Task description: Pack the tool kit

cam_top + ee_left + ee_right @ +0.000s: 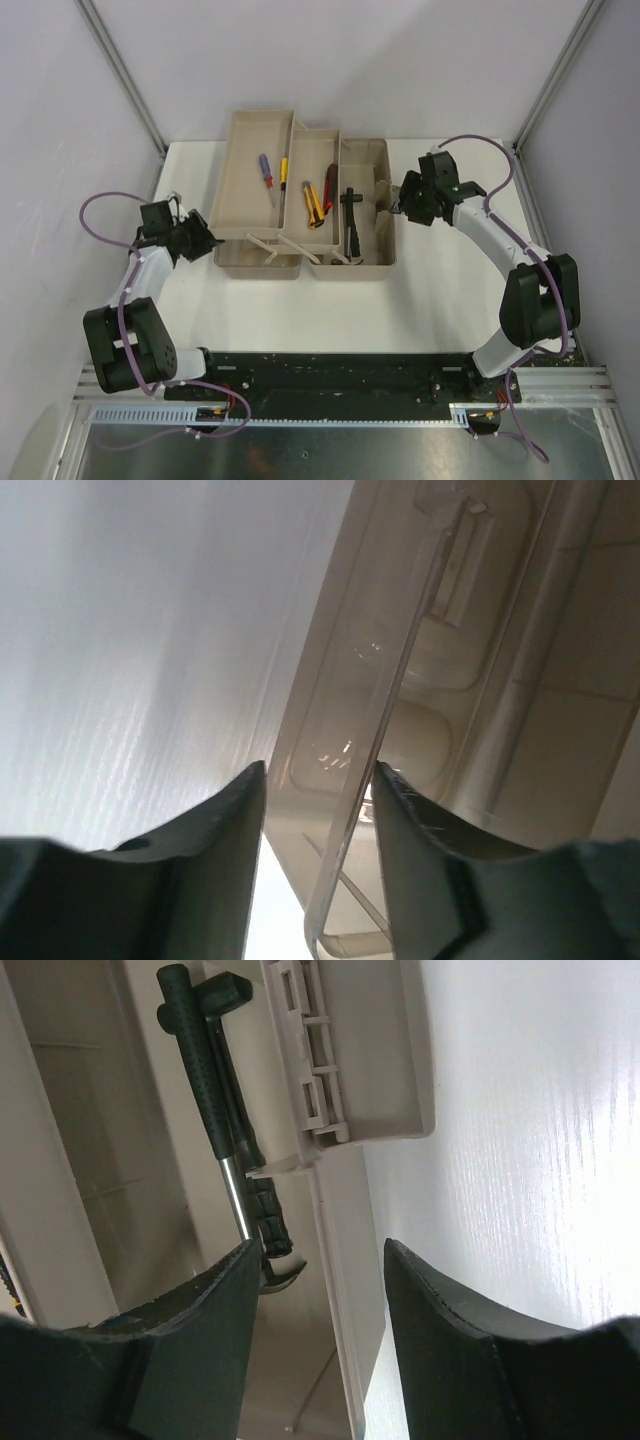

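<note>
Desk: the white desk (440, 300) carries everything; both tools sit low over it, one at each end of the box.
Tool kit: the beige tool kit (372, 240) lies between the two tools. It is opened out, with its trays fanned away from them toward the far side.
Trays: the left tray (245, 170) is beyond the left tool, the middle tray (300, 160) is midway between the tools, and the right compartment (375, 165) is just inside the right tool.
Left tool: the left tool (318, 775) has its jaws partly apart and grips nothing. A translucent rim (400, 680) of the kit runs up between its fingers (200, 850), close to one and with a gap at the other.
Right tool: the right tool (320, 1245) is likewise partly apart and empty. It straddles the kit's right wall (335, 1260), with a slotted bracket (320, 1070) just ahead of it.
Hammer: the black hammer (200, 1070) lies in the right compartment, ahead of the right tool and to its inner side.
Pliers: the yellow-handled pliers (312, 205) and the red-handled tool (328, 190) lie side by side in the middle tray.
Screwdriver: the screwdriver (266, 172) lies in the left tray, well beyond the left tool.
Step in hand: every hand tool that shows already lies in the kit, so loading looks done. The step seems to be closing up, with each tool lining up on an edge.
Next move: each tool probably needs a firm hold or a push on its edge. The trays must then fold inward evenly from both ends, without the thin rim slipping, before the lid and latch can shut.
</note>
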Controlling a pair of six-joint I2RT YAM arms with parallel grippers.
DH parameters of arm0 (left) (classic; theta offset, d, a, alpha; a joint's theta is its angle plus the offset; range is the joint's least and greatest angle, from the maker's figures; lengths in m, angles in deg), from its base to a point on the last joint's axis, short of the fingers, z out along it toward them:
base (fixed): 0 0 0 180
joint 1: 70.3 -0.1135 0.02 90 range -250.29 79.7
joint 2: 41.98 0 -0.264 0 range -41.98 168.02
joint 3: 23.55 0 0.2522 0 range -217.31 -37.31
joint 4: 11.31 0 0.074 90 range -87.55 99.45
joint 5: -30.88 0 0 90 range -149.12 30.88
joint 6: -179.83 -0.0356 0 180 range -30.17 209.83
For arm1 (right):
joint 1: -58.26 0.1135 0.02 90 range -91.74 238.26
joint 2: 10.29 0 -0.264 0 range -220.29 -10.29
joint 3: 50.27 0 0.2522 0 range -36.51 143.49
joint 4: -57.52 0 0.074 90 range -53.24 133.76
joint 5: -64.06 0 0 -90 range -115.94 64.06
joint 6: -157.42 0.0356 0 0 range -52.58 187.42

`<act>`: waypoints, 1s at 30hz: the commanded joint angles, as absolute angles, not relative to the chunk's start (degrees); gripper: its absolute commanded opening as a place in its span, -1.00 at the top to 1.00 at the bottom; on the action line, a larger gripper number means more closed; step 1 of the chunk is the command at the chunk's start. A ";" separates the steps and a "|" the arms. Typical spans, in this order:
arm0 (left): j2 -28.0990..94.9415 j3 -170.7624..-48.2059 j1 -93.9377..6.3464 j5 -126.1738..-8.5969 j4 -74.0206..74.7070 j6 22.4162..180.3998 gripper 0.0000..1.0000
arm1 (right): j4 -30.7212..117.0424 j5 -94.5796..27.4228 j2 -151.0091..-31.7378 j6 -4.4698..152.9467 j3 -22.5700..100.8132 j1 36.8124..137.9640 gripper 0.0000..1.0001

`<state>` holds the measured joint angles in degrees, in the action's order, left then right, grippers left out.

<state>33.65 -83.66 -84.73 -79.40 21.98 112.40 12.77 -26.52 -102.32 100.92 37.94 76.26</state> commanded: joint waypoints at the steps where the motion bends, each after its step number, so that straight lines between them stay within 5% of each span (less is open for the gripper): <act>1: 34.83 -85.89 -83.45 -79.80 19.13 112.03 0.15 | 14.23 -29.68 -101.04 102.70 38.35 75.37 -0.12; 4: 34.73 -86.26 -83.32 -78.83 19.17 111.79 0.33 | 13.94 -29.58 -101.02 102.90 38.30 75.40 -0.10; 9: 35.89 -87.06 -83.24 -79.78 19.23 111.15 0.36 | 13.96 -28.98 -100.60 103.20 37.81 75.27 -0.09; 16: 35.85 -89.04 -82.62 -79.01 19.25 109.64 0.96 | 14.19 -29.28 -100.54 103.60 37.68 74.92 -0.08; 30: 29.39 -94.02 -80.35 -78.58 20.01 105.48 1.00 | 14.98 -31.29 -100.96 104.77 37.59 72.72 -0.08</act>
